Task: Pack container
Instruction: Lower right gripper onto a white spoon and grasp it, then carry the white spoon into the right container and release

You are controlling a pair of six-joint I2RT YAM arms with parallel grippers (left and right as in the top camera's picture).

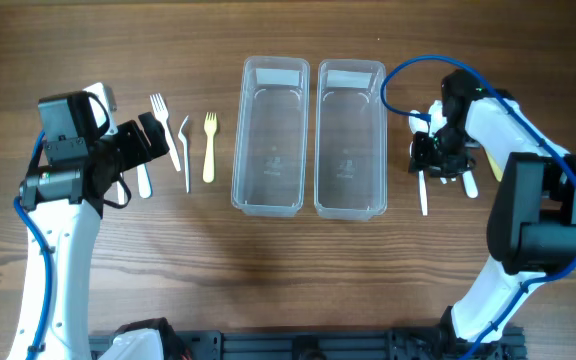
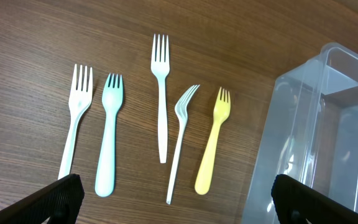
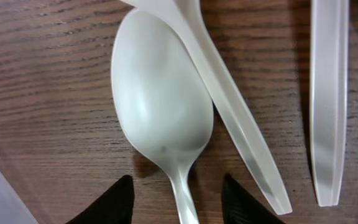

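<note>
Right gripper (image 3: 178,200) hanging low, fingers (image 3: 107,202) spread, straddling neck of white spoon (image 3: 160,106), not pinching it. Second white handle (image 3: 229,124) lying across spoon bowl's edge; third handle (image 3: 327,99) lying near, apart. Left gripper (image 2: 180,202) hovering released over row of forks: white fork (image 2: 76,118), mint fork (image 2: 109,134), longer white fork (image 2: 161,93), clear fork (image 2: 180,140) tipped on side, yellow fork (image 2: 213,146). Left clear container (image 1: 270,135) and right clear container (image 1: 350,135) sitting side by side mid-tabletop (image 1: 288,280), between forks and spoons.

Cramped at right claw (image 3: 176,199)
A handle (image 3: 232,124) overlaps the spoon (image 3: 160,106) just ahead (touching); bare table (image 3: 42,93) leftward.
</note>
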